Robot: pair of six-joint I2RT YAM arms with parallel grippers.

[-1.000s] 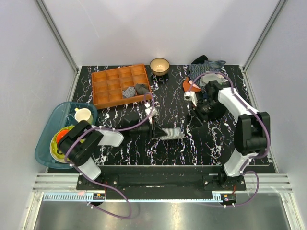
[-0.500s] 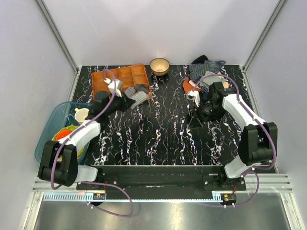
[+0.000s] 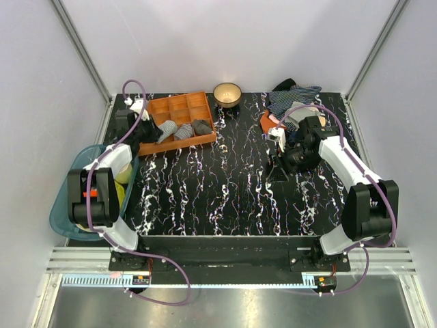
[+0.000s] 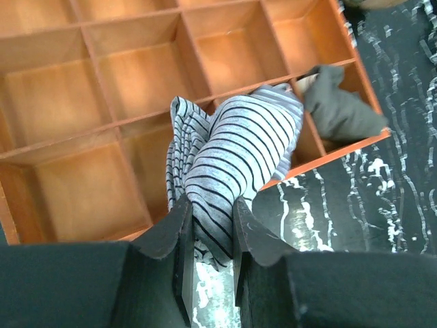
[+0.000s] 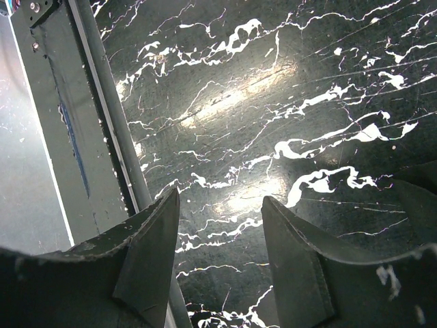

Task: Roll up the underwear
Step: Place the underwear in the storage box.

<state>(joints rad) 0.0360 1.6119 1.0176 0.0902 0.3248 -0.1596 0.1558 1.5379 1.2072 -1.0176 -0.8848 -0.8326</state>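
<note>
1. Already rolled: the underwear (image 4: 239, 147) is a tight bundle over the orange tray's (image 4: 61, 102) near row, beside a dark grey roll (image 4: 341, 109).
2. Left gripper (image 4: 210, 208) is clamped on it; letting go looks like what's left.
3. Right gripper (image 5: 220, 199) has its jaws apart, holding nothing, well right of the tray.

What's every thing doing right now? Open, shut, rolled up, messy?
left gripper: shut on the underwear
underwear: rolled up, pinched at one end, over the orange tray
orange tray: most compartments bare
dark grey cloth: bunched in a tray compartment
right gripper: open, holding nothing
navy striped garment: crumpled in a heap
bowl: upright
</note>
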